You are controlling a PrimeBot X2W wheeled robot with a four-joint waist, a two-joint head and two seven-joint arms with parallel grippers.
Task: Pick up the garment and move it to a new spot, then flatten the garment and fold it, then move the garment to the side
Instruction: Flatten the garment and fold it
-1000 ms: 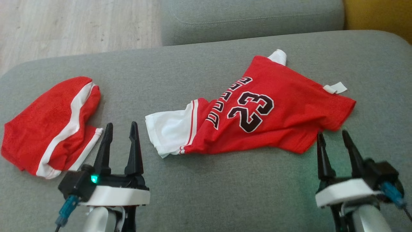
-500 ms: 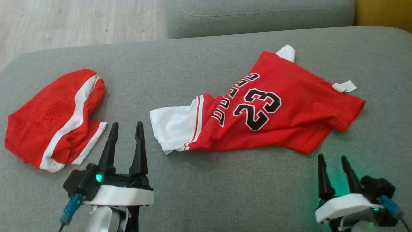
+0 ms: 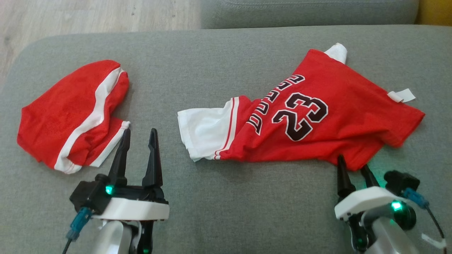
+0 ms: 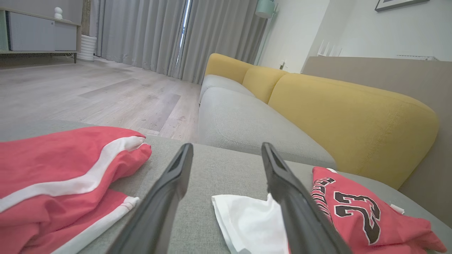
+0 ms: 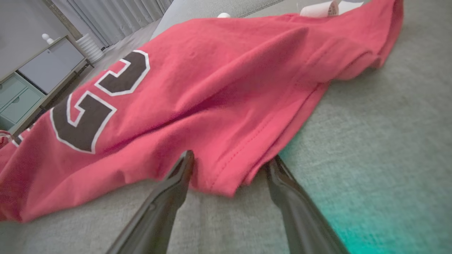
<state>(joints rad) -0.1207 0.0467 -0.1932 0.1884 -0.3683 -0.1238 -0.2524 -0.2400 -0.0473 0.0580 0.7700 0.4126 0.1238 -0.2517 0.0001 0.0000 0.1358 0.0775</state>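
The garment, a red jersey (image 3: 339, 113) with a black "23" and a white sleeve, lies rumpled on the grey sofa cushion (image 3: 226, 197), right of centre. My right gripper (image 3: 352, 162) is open at the jersey's near right corner. In the right wrist view its fingertips (image 5: 231, 158) stand on either side of the jersey's (image 5: 212, 88) hem corner, low over the cushion. My left gripper (image 3: 140, 131) is open and holds nothing; it is between the red shorts and the jersey's white sleeve (image 4: 247, 222), as the left wrist view (image 4: 226, 146) also shows.
Red shorts (image 3: 70, 113) with a white stripe lie crumpled at the left of the cushion. A second grey seat (image 4: 243, 123) and yellow backrests (image 4: 346, 120) lie beyond. Wooden floor (image 3: 88, 16) borders the cushion's far left edge.
The head camera has shifted, sliding everything rightward in the picture. My right gripper has moved in to the jersey's near right corner and now straddles its hem. The left gripper stays put.
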